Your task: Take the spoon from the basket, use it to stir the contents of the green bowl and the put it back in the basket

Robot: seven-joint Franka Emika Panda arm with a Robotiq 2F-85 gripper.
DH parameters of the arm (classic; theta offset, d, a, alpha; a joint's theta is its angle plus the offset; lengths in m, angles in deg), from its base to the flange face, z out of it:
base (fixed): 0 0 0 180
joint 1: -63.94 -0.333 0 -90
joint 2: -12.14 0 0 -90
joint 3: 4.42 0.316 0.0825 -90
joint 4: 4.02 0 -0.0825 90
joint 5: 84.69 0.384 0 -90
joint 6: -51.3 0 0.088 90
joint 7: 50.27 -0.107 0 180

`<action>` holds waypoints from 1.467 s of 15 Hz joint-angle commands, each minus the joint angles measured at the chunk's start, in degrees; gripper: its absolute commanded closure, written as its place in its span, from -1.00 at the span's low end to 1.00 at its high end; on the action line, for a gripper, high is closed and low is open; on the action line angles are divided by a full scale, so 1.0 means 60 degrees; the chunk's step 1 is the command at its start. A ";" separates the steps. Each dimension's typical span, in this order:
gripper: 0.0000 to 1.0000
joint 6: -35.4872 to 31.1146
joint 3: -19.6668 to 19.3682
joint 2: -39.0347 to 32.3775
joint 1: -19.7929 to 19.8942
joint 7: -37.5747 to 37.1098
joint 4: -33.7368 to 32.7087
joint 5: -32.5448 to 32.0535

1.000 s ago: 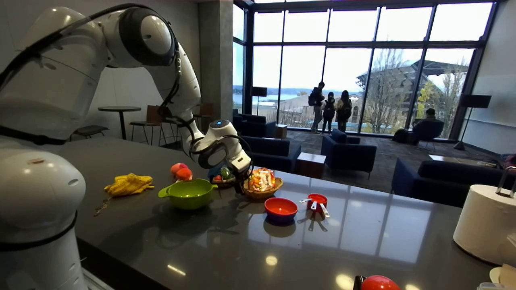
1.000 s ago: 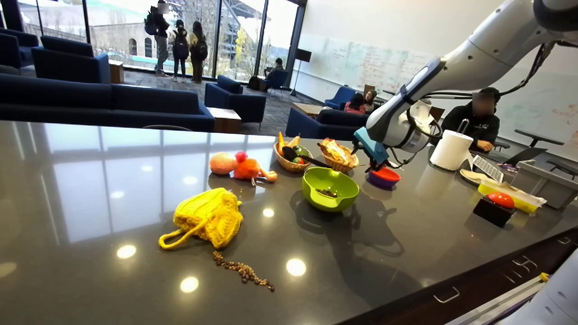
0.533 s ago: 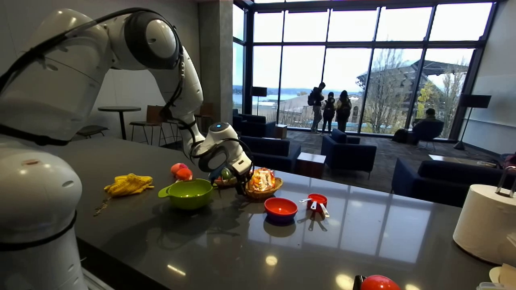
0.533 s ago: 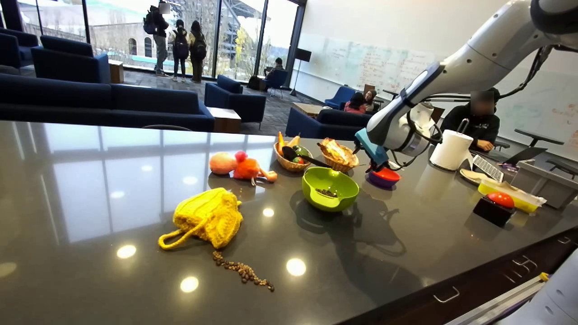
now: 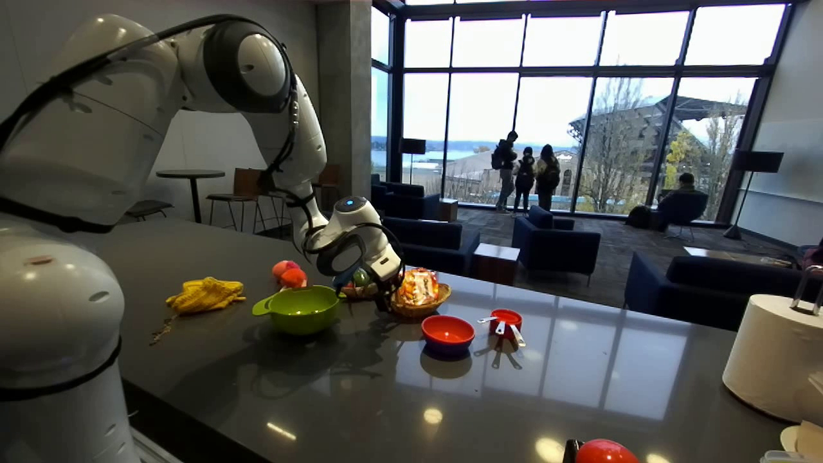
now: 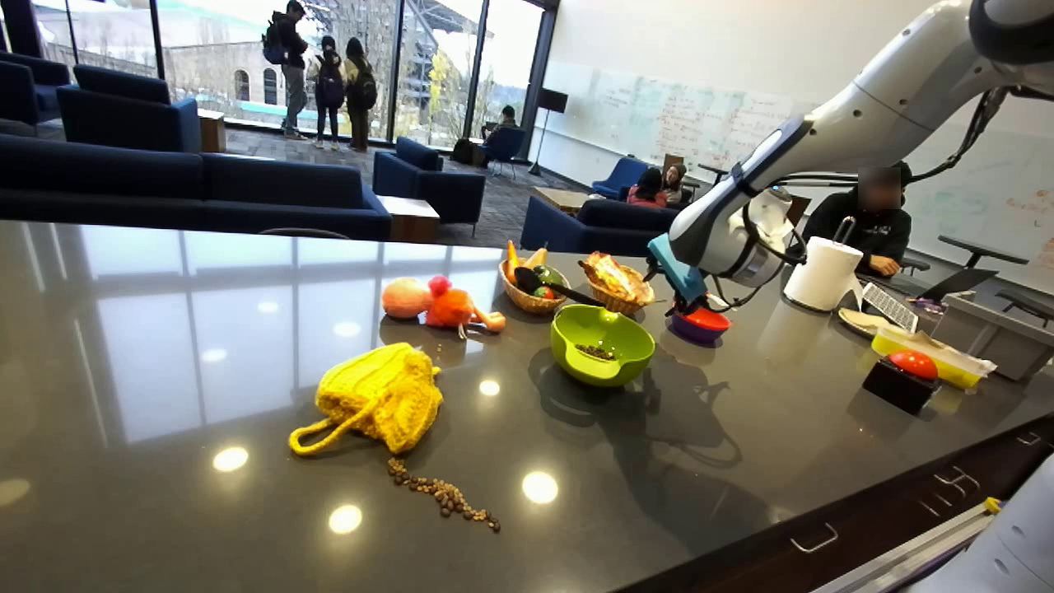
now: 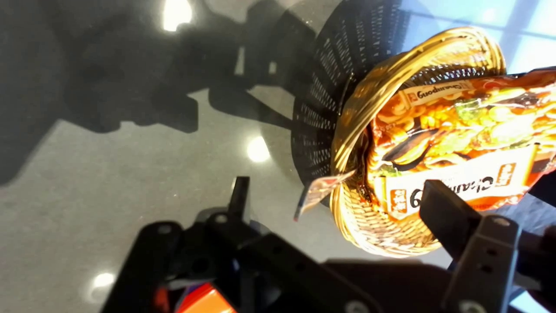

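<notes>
White jointed arm (image 5: 307,151) is holding still; its black claw (image 7: 335,187), spread wide, grips nothing, so the black long-handled spoon (image 6: 566,290) seemingly awaits lifting from its tan woven basket (image 6: 533,304).

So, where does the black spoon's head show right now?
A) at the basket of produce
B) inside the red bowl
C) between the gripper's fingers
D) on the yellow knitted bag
A: in an exterior view the black spoon's head shows at the basket of produce, while in the wrist view the gripper stands open, holding nothing.
</notes>
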 commanded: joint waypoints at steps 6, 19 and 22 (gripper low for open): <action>-0.54 -0.0120 0.0256 0.0055 0.0316 -0.0152 0.0135 0.0094; 0.91 -0.0143 0.0267 0.0085 0.0322 -0.0168 0.0119 0.0097; 0.94 -0.0264 0.0420 0.0117 0.0422 -0.0187 0.0119 0.0084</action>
